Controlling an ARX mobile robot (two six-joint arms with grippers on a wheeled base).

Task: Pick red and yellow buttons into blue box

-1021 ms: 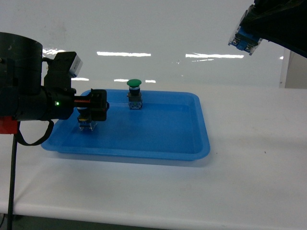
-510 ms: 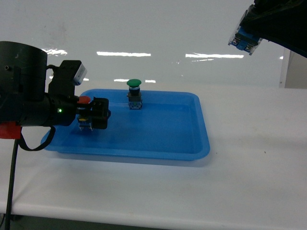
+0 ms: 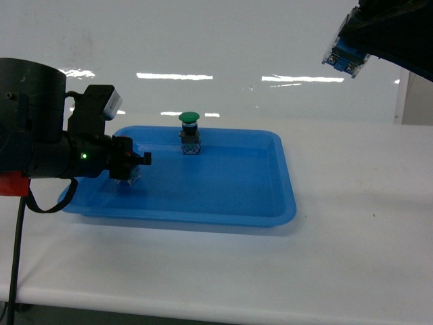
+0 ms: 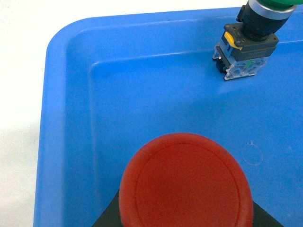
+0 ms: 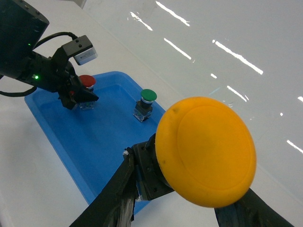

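Down at the left end of the shallow blue tray, the left gripper sits closed around the red button, its dark fingers pinched on the body below the cap. The left wrist view is filled by that red cap seen from directly above, with black finger edges at either side beneath it and the tray floor all around. The button's clear base appears at or just over the tray floor; whether it touches cannot be told.

Up high on the right, the right gripper is clamped on the yellow button, whose broad cap fills its wrist view, the black body caught between two dark fingers. In the head view that arm hangs at the top right corner, well apart from the tray, with a clear-and-blue base showing.

A green-capped button stands upright near the tray's far wall, untouched. The tray rests on a white table.
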